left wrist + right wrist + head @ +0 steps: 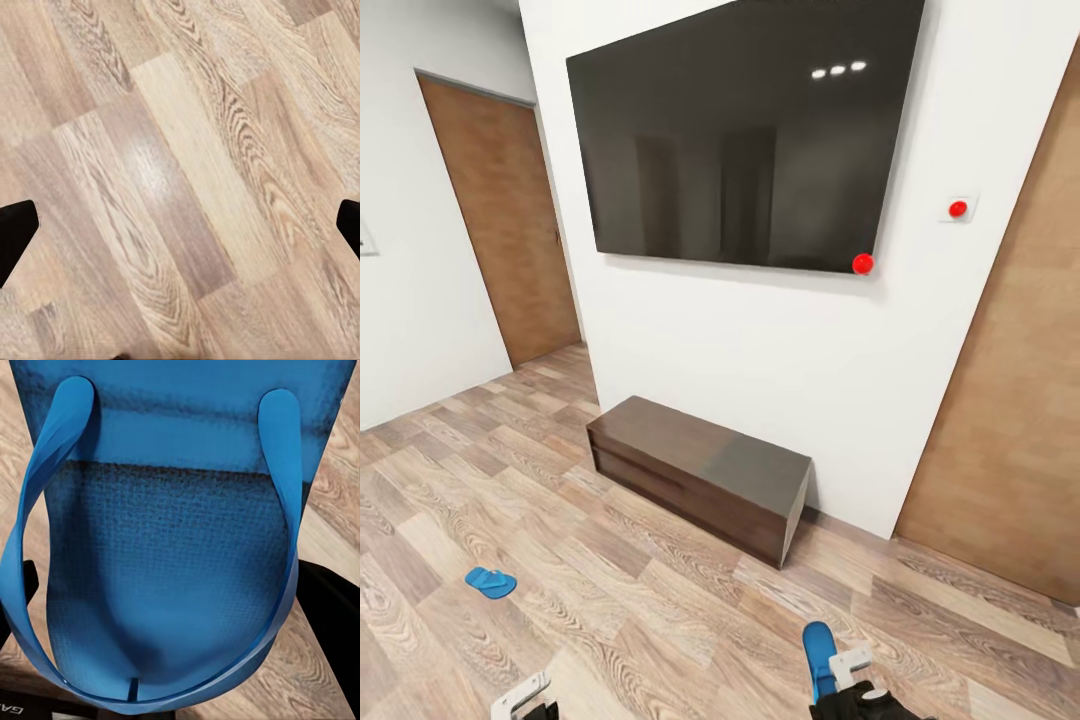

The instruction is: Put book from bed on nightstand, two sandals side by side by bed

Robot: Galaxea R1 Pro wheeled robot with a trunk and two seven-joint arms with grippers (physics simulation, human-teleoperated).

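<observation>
One bright blue sandal (490, 582) lies flat on the wood-plank floor at the lower left. My right gripper (852, 672) holds the other sandal (818, 655) above the floor at the bottom edge. In the right wrist view that sandal (172, 555) hangs close up, straps showing, with my right gripper (180, 607) shut on it and dark fingers (330, 607) at either side. My left gripper (520, 697) is low at the bottom left. In the left wrist view it (180, 225) is open over bare floor. The book, the bed and the nightstand are out of view.
A low dark wooden bench (700, 475) stands against the white wall under a large dark screen (745, 130). Brown wood doors flank the wall at the left (500, 220) and right (1010, 400). Plank floor (610, 600) stretches between me and the bench.
</observation>
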